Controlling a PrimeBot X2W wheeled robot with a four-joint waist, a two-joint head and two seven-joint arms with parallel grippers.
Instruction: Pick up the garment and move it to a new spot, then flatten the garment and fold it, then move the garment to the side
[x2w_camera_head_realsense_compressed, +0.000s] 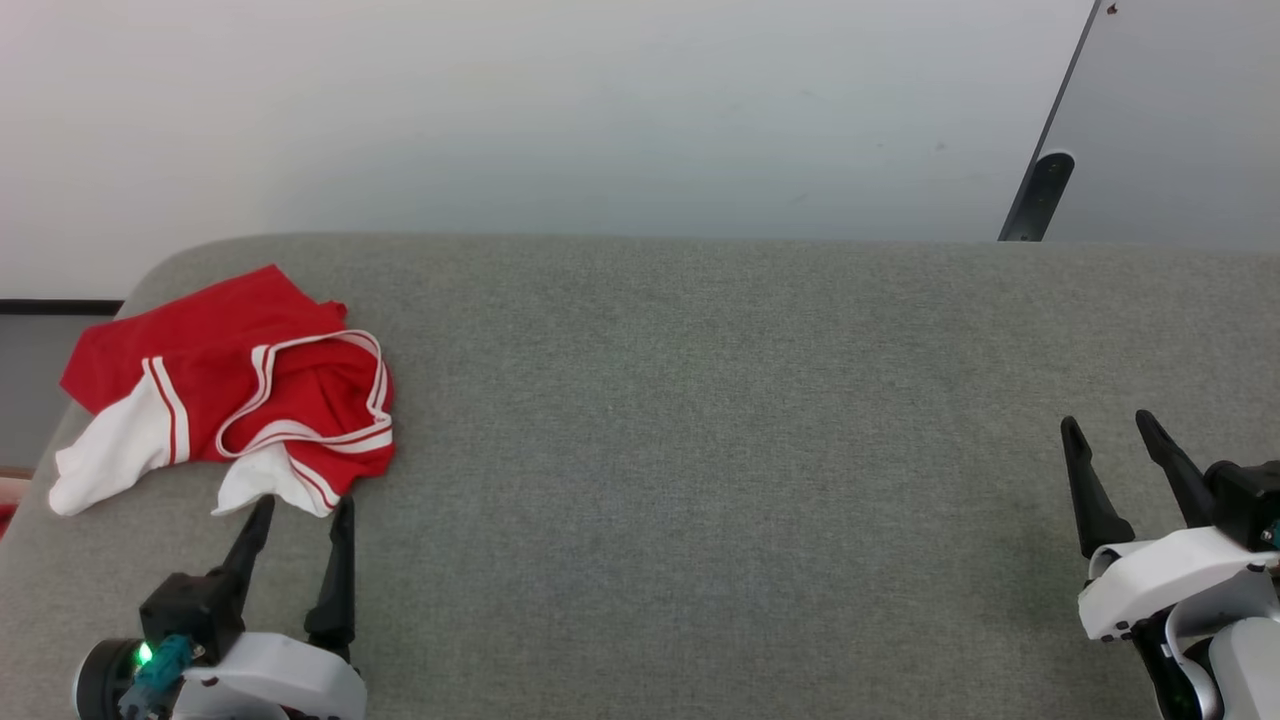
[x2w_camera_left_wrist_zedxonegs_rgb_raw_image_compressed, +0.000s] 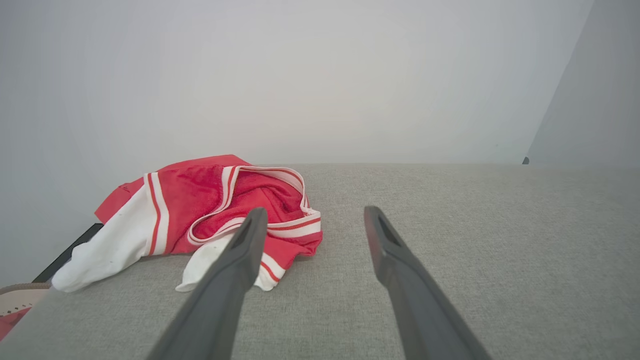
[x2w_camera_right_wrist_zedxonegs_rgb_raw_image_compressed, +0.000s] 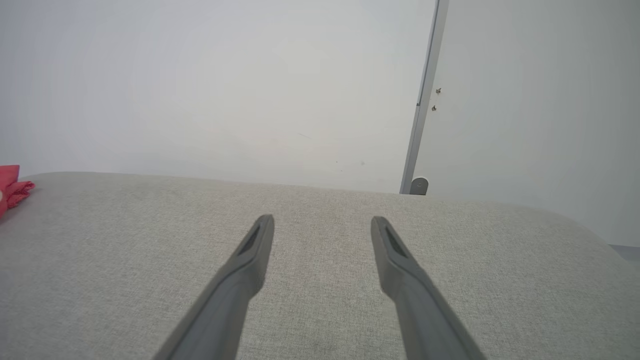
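While the left hand (x2w_camera_head_realsense_compressed: 305, 502) gapes, garment (x2w_camera_head_realsense_compressed: 230, 370) lies crumpled.

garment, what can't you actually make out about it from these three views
- Head view: the garment lies crumpled, folds hiding any print on its front.
- Left wrist view: a finger of the left gripper covers part of its near white sleeve; contact is unclear.
- Right wrist view: the left edge cuts it to a red sliver.
- Left wrist view: a red object at the lower left corner is cut off by the frame.
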